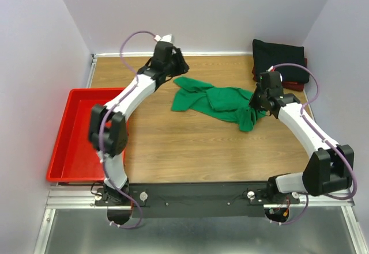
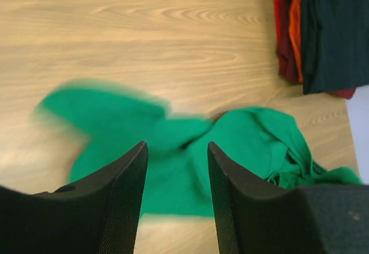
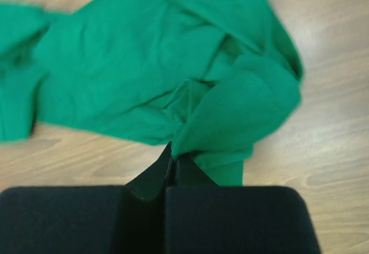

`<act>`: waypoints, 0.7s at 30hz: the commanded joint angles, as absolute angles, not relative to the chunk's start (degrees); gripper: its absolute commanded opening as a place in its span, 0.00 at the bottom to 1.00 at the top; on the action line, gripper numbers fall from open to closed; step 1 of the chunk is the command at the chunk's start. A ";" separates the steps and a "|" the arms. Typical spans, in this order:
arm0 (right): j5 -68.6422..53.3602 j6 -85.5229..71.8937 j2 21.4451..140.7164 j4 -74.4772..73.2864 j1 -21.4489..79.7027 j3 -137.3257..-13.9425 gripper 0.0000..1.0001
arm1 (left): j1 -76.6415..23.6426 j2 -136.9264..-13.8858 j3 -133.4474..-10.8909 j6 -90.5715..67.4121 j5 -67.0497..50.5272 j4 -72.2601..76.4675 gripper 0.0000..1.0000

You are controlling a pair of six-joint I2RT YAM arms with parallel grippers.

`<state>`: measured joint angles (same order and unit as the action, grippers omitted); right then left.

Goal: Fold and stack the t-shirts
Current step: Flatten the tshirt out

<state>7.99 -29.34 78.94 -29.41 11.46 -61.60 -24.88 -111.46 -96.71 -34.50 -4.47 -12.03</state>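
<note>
I take this to be the spreading-out step for the green t-shirt (image 1: 216, 101), which lies crumpled in the middle of the desk (image 1: 190, 150), not yet flat and not yet folded. My right gripper (image 3: 173, 157) is clamped tight on a bunched fold at the shirt's right end, the cloth rising straight into its closed jaws. My left gripper (image 2: 176, 150) hangs over the shirt's left end with its jaws wide apart and nothing between them; the cloth below is blurred in that view, so I cannot say whether it touches the fingers. The next move, as I judge it, calls for lowering the left gripper onto a left corner or sleeve, pinching it, then drawing both ends apart. I count four t-shirts: one green, one black t-shirt (image 1: 279, 58) folded at the far right corner, one orange and one dark red t-shirt (image 1: 297, 84) beneath it; and one red tray (image 1: 75, 133) beside the desk on the left
</note>
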 commanded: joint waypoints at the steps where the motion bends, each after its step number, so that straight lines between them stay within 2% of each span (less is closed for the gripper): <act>1: 5.10 -32.61 74.71 -27.07 10.81 -58.28 0.00 | -25.58 -94.96 -87.04 -42.68 10.59 -11.32 0.54; 5: 4.48 -32.87 73.04 -26.81 10.81 -56.61 0.01 | -25.58 -88.26 -69.39 -46.75 15.46 -11.17 0.52; 7: 4.48 -32.70 72.69 -26.63 10.81 -56.43 0.00 | -25.58 -88.68 -66.98 -46.50 16.95 -11.33 0.56; 14: 2.37 -32.34 72.42 -26.10 10.72 -56.43 0.00 | -25.93 -103.51 -73.46 -41.75 15.56 -14.50 0.56; 21: 0.62 -31.82 72.42 -25.58 10.81 -56.34 0.01 | -26.19 -111.09 -77.78 -41.57 16.00 -15.29 0.56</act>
<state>3.05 -31.68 73.47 -26.98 11.14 -57.10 -25.65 -109.97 -73.84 -42.61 13.47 -15.46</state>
